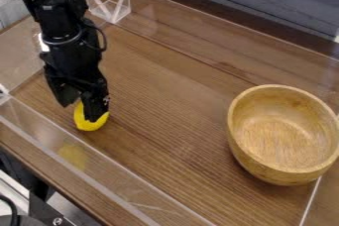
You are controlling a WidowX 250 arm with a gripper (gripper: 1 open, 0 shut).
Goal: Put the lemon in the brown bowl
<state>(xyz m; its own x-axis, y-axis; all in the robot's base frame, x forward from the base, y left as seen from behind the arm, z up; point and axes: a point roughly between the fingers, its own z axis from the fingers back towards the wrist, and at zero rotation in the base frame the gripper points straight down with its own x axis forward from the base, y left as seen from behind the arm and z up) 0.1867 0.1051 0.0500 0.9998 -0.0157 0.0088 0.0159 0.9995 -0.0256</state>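
Black gripper [82, 103] is right at the yellow lemon [91, 118], can't tell if it's gripping; best to center the fingers before squeezing gently.

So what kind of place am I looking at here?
Probably a robotics lab or test setup: a black robot arm reaches over a wooden tabletop, with just a lemon and a brown bowl set out apart.

Black robot arm reaching downward at the left, dark fingers [97, 107] lowermost, pointing down.
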